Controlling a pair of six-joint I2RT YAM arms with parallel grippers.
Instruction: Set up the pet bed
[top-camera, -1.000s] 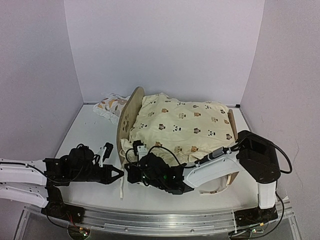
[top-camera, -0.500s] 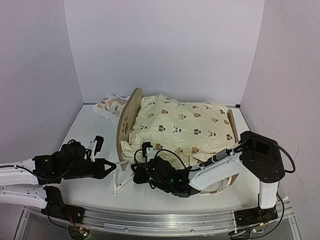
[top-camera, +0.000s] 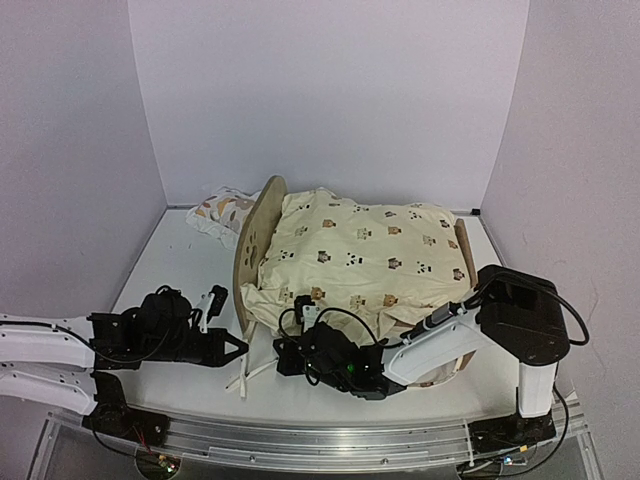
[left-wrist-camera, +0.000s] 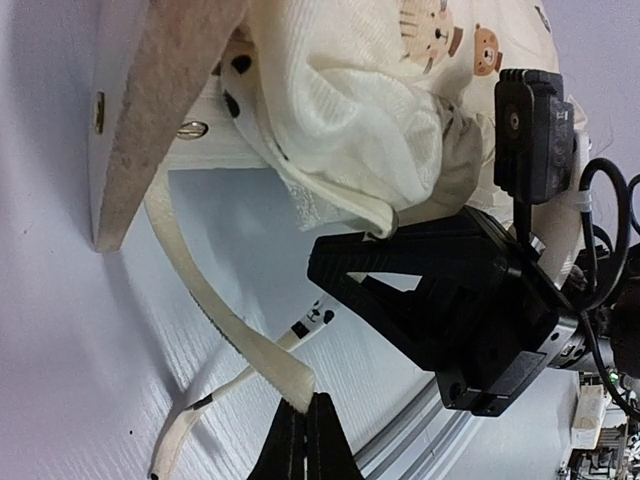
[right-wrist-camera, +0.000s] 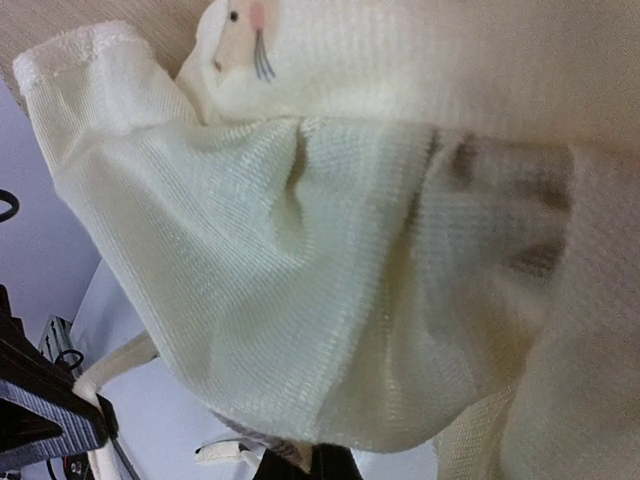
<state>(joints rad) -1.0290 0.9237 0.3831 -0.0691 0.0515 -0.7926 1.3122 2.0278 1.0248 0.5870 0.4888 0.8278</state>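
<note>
Strap (left-wrist-camera: 215, 305) seemingly pinched in left gripper (left-wrist-camera: 305, 405) jaws.

The left hand (left-wrist-camera: 306, 442) pinches a cream strap (left-wrist-camera: 212, 308) trailing from the pet bed (left-wrist-camera: 160, 80).

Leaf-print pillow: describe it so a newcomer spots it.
Find the light plywood pet bed mid-table, draped with a cream animal-print quilt. Beyond its rounded left end board, by the back wall, lies the small white pillow; only it carries brown-orange leaves.

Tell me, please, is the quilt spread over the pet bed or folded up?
Spread: the quilt covers the pet bed from end board to end board, its near edge overhanging.
</note>
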